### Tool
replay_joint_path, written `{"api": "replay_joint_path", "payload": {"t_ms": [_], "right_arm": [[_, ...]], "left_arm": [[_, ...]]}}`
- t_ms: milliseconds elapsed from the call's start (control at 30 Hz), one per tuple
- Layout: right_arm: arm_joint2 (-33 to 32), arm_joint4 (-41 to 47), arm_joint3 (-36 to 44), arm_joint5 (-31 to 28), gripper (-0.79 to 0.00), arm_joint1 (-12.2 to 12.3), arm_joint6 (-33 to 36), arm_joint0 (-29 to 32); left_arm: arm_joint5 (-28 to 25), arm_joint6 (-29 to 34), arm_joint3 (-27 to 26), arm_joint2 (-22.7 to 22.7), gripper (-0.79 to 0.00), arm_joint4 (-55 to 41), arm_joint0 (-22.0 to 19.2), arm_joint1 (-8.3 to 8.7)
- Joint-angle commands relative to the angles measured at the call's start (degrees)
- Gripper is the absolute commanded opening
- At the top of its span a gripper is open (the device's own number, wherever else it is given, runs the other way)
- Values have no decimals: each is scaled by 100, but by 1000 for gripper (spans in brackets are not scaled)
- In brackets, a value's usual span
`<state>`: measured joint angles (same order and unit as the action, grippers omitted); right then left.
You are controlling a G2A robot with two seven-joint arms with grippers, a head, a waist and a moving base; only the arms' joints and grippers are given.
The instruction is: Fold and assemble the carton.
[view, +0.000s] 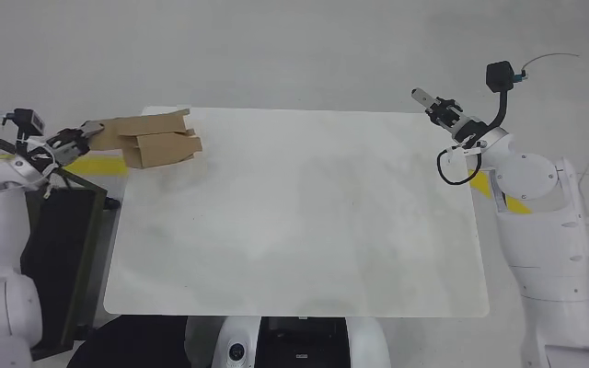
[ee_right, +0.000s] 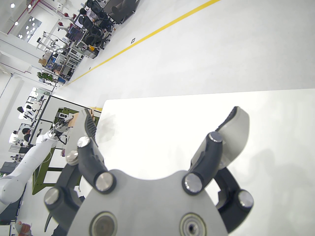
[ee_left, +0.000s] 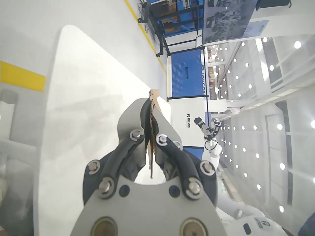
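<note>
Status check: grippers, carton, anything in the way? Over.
Left gripper shut on flattened carton, far left corner of table. Right gripper open, empty, far right corner. Dark crate beside the table, left side.

Left tool (view: pixel 90 131) is clamped on the carton (view: pixel 158 143) edge at far left; right tool (view: pixel 428 97) is raised at far right, fingers spread.

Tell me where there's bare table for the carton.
The table is bare from the carton at its far left corner to the right gripper at the far right, down to the near edge. Crowded where the left gripper clamps the carton.
</note>
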<state>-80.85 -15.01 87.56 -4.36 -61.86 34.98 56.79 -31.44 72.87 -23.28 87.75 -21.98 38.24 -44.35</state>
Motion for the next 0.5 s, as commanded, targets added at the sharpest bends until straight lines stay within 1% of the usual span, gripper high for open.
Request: {"api": "replay_joint_path", "payload": {"t_ms": [0, 167, 333, 467], "right_arm": [[0, 0, 0, 0, 0, 0, 0, 0], [0, 0, 0, 0, 0, 0, 0, 0], [0, 0, 0, 0, 0, 0, 0, 0], [0, 0, 0, 0, 0, 0, 0, 0]], "left_arm": [[72, 67, -68, -52, -785, -118, -73, -47], [276, 63, -315, -361, -785, -216, -298, -242], [494, -133, -534, -854, -785, -92, -527, -495], [697, -253, -650, -1210, -785, -208, -721, -722]]}}
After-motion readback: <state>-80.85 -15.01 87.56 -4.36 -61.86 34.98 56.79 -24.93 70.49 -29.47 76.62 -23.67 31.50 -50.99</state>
